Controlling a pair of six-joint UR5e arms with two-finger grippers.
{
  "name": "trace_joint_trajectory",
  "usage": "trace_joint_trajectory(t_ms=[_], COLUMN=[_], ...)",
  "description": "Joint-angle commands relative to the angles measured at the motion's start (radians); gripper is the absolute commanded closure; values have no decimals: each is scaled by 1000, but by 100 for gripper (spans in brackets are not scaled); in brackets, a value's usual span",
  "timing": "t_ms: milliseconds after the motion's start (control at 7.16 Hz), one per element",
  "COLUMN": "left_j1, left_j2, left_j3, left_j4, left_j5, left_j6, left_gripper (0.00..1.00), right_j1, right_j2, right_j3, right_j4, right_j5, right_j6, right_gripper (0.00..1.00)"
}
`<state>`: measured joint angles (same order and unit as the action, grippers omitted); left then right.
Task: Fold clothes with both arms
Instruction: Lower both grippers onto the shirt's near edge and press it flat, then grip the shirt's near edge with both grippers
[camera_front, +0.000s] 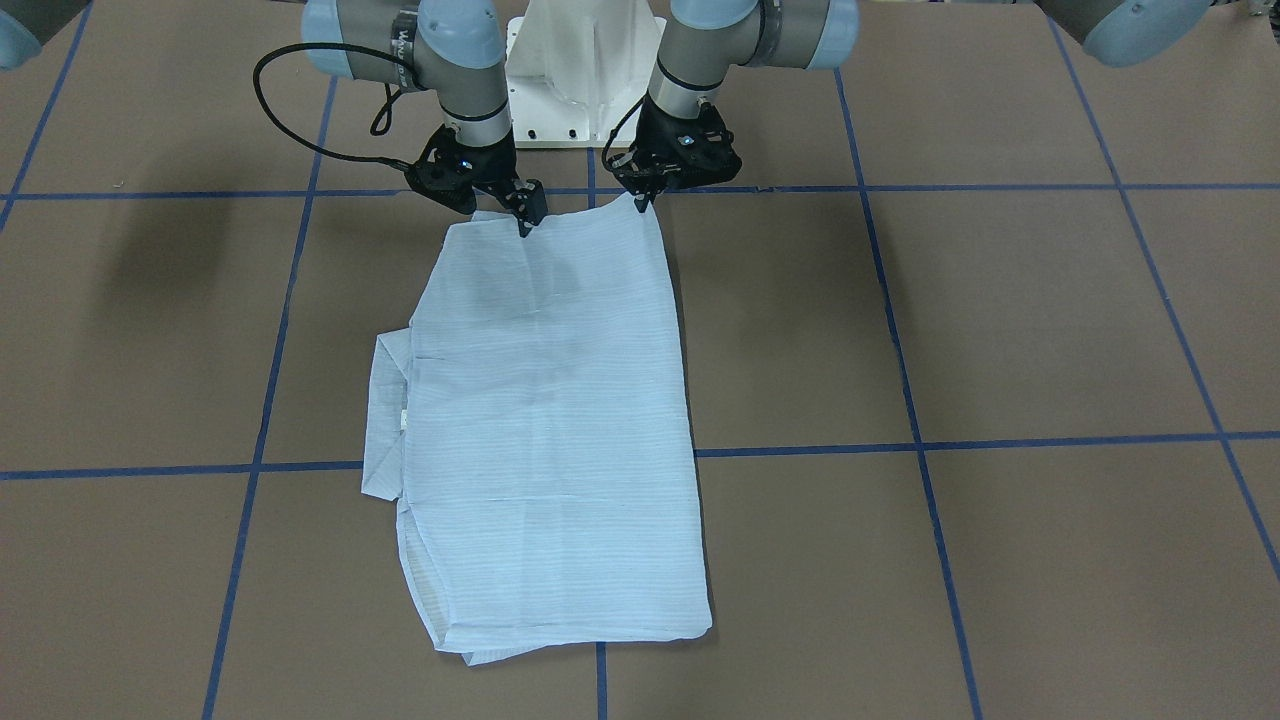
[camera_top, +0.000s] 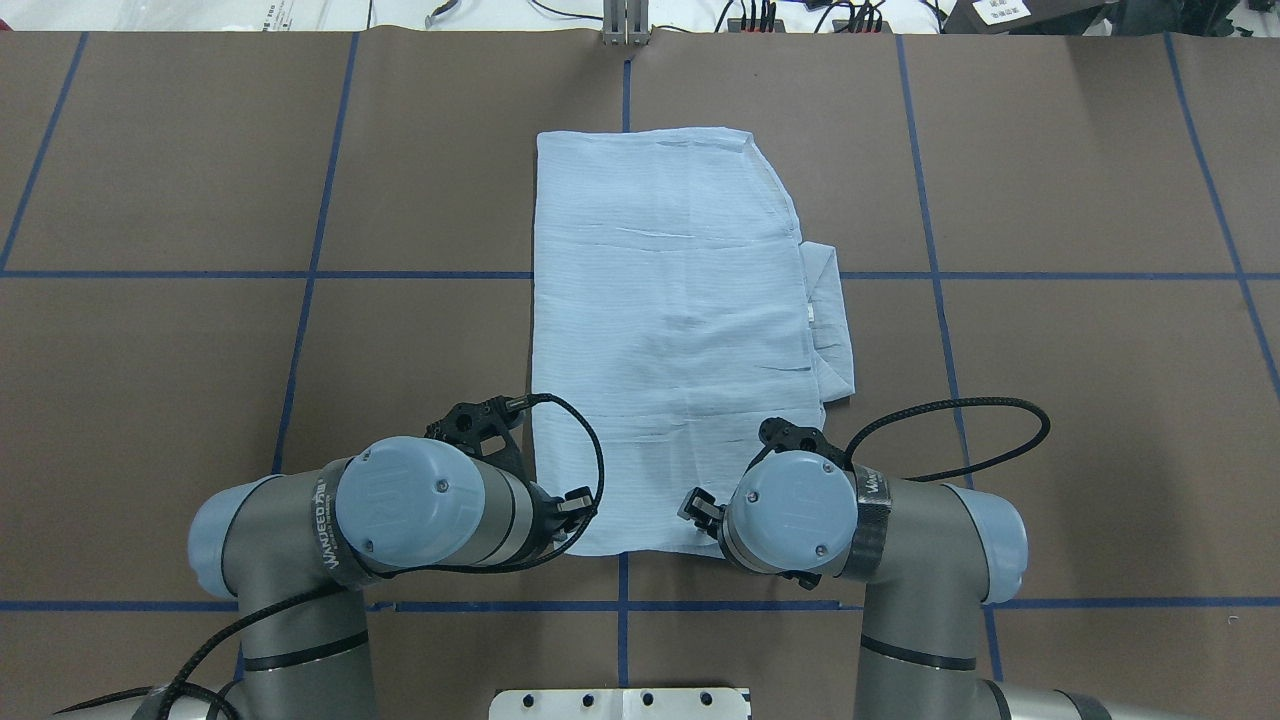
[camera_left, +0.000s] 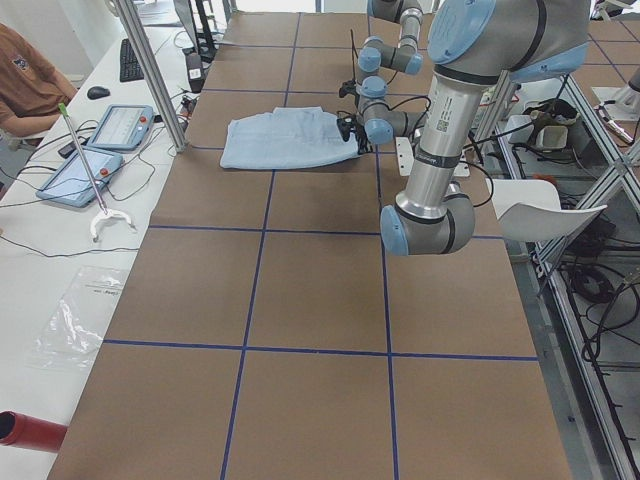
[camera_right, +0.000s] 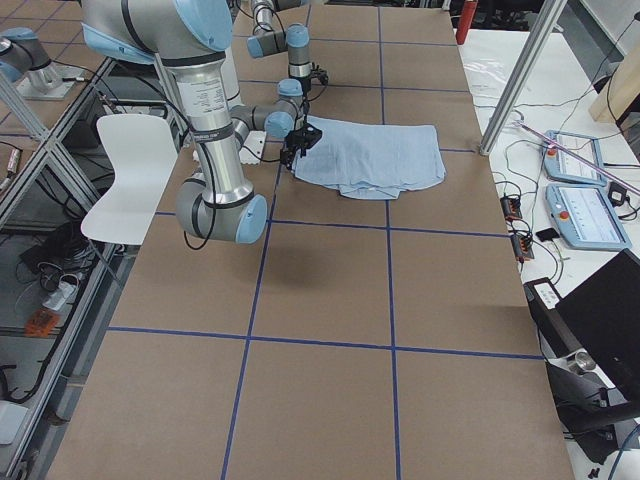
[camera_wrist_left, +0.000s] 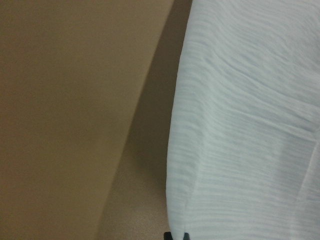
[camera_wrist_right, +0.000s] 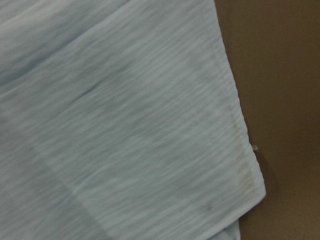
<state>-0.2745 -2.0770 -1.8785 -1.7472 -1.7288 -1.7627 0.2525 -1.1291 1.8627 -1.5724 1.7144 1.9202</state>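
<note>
The shirt (camera_front: 555, 420) lies flat on the brown surface (camera_front: 1000, 330), already folded into a long rectangle. It looks thin, light and very soft, so it will sag and slip easily. Best hold is at the two near corners. The left gripper (camera_front: 641, 203) seems closed on that edge; the right gripper is still open.
</note>
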Motion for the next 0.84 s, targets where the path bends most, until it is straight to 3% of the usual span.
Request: trace_joint_trajectory(t_ms=[0,419,559,698], left_j1=[1,0,0,0], left_j2=[0,0,0,0], left_j3=[1,1,1,1], left_j4=[0,0,0,0], left_j5=[2,3,3,3], left_j6=[0,0,0,0], left_gripper=[100,100,100,100], right_j1=[-4,-9,-9,-9], right_j2=[-1,-9,-8,-5], right_j3=[-11,-13,-11,-11], right_j4=[0,0,0,0], right_j5=[-1,-1,-1,-1], right_j6=[0,0,2,2], right_gripper=[0,1,12,44])
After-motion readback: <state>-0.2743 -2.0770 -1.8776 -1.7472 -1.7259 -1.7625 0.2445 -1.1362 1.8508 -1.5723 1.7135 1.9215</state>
